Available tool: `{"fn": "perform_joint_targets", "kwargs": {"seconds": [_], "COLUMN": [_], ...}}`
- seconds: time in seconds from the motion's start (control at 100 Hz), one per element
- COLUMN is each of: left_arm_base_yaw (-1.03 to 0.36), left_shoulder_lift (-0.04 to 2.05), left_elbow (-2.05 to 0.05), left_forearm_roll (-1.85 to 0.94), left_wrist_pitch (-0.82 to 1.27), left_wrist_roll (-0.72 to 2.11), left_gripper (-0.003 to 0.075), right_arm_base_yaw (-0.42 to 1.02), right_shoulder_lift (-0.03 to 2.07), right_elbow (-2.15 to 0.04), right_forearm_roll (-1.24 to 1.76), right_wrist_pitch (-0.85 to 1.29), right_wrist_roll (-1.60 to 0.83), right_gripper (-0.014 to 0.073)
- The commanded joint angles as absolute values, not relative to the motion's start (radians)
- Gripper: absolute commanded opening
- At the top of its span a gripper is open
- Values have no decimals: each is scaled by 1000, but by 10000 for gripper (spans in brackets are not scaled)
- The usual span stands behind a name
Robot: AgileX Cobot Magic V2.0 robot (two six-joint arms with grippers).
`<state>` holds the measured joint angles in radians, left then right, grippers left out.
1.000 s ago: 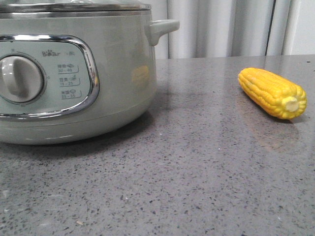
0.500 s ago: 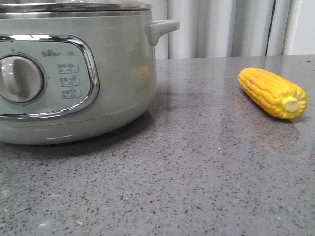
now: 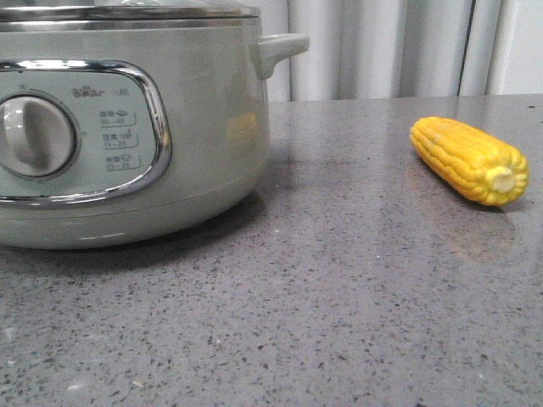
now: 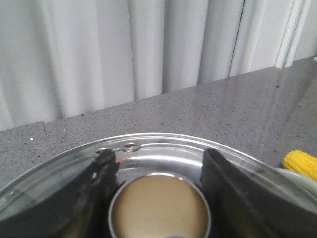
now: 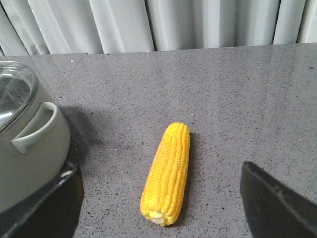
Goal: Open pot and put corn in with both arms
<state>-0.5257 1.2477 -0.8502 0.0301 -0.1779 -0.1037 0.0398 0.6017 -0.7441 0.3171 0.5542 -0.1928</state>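
The sage-green pot (image 3: 204, 127) stands at the left of the front view with its glass lid (image 3: 127, 13) on it. The yellow corn (image 3: 468, 158) lies on the counter to its right, stub end toward me. No gripper shows in the front view. My left gripper (image 4: 158, 158) is open over the lid (image 4: 163, 144), a finger close on each side of the beige lid knob (image 4: 158, 208). My right gripper (image 5: 159, 171) is wide open and empty above the corn (image 5: 168, 173), which lies between its fingers. The pot (image 5: 29, 148) is beside its one finger.
The grey speckled counter (image 3: 356, 297) runs back to pale curtains (image 3: 382, 47). The pot's stubby side handle (image 3: 284, 47) sticks out toward the corn and also shows in the right wrist view (image 5: 34, 131). The corn's tip shows past the lid's edge in the left wrist view (image 4: 302, 163).
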Motion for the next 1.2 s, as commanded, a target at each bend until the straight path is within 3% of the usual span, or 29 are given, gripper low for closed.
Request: {"fn": "perform_joint_targets", "kwargs": {"seconds": [0.0, 0.16, 0.49, 0.74, 1.01, 1.19], "left_arm_base_yaw": [-526, -526, -464, -194, 188, 290], "left_shoulder_lift": [1195, 1136, 1016, 979, 979, 1005], "left_elbow": [-880, -884, -1010, -1091, -1084, -1022], "left_forearm_roll": [28, 28, 28, 28, 17, 17], "left_wrist_pitch": [-293, -293, -233, 0, 16, -15], "left_wrist_roll": [-104, -104, -104, -104, -106, -106], "left_gripper": [179, 94, 94, 94, 94, 94], "right_arm_base_yaw": [38, 38, 38, 38, 38, 38], "right_shoulder_lift": [610, 611, 616, 616, 616, 616], "right_elbow": [-780, -780, -780, -780, -780, -780], "right_forearm_roll": [316, 316, 316, 316, 316, 316], "right_wrist_pitch": [487, 487, 487, 492, 498, 499], "right_wrist_roll": [-202, -202, -202, -202, -202, -202], "right_gripper": [566, 566, 566, 566, 566, 566]}}
